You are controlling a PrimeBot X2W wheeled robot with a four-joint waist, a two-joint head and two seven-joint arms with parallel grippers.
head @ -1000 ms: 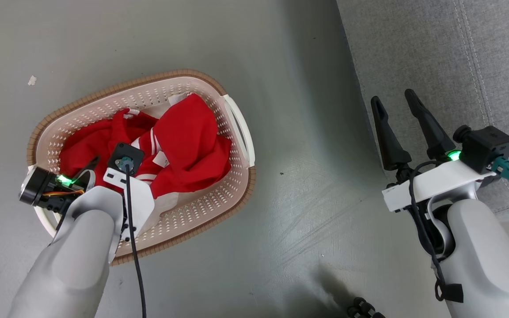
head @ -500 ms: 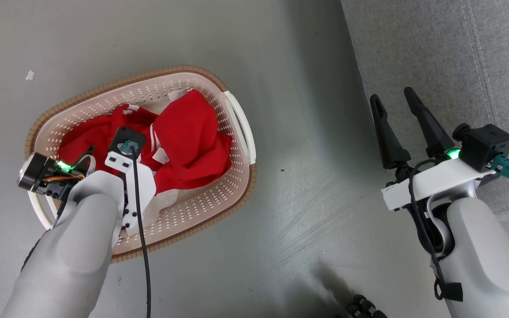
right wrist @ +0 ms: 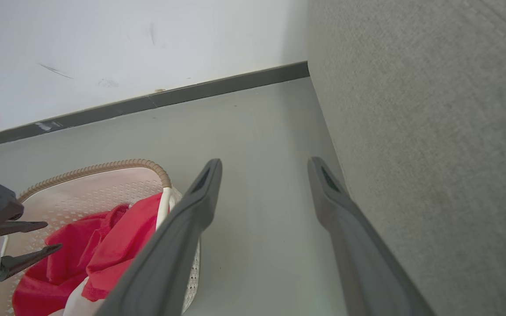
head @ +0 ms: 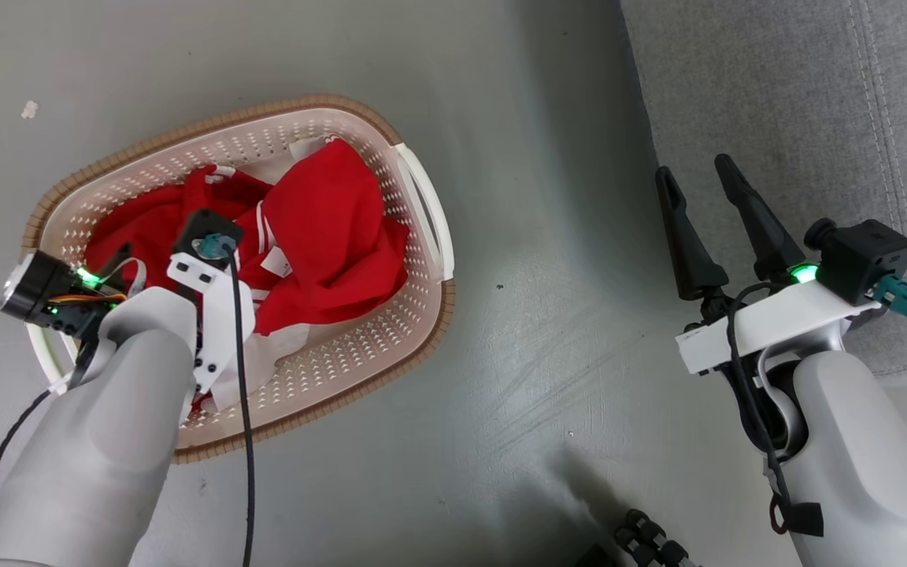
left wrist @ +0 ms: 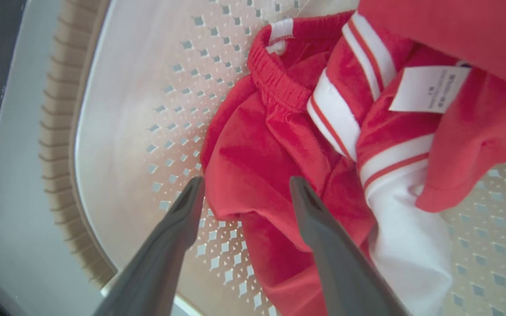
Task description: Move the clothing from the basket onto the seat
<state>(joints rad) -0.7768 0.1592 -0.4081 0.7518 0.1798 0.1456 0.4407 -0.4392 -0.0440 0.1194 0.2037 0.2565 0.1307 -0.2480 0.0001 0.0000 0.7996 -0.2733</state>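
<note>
The cream basket with a brown rim stands on the floor at the left of the head view. Red clothing with white stripes and a white tag lies bunched inside it. My left gripper is open and reaches down into the basket, its two fingers straddling a fold of the red clothing near the elastic waistband. From the right wrist view the left gripper hangs just over the fabric. My right gripper is open and empty, held above the floor beside the grey seat.
Grey floor lies between the basket and the seat. A white wall with a dark baseboard runs behind the basket. A black ribbed part sits at the bottom edge, and a black cable hangs from my left wrist.
The head camera has shifted, so the whole picture has moved. My left gripper has edged a little toward the basket's far side over the clothing. The right gripper has held still, open.
</note>
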